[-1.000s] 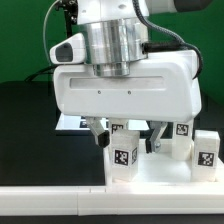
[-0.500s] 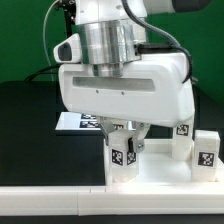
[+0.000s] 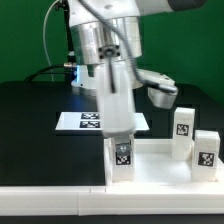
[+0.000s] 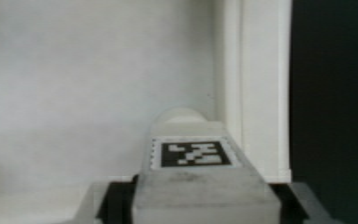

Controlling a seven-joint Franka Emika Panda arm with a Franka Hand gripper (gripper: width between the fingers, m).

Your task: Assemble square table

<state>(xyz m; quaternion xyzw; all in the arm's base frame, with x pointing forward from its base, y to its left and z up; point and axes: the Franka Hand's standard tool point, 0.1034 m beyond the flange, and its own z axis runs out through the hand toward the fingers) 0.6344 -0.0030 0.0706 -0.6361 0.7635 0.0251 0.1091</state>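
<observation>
Bright, even light; motion-blurred arm, soft wrist view.

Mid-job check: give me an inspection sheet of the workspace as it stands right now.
Surface: black table, with the flat white marker board lying on it.
Job's things: large white plastic square table top in front; four small white chunky tagged legs, one in the gripper, one hidden behind it, two at the exterior view's right.
Clutter: nothing seen.
Grippers: gripper shut on the near leg, as the wrist view shows.
Cables: black cables running along the arm.
Surroundings: green backdrop; long white rail along the front.
</observation>
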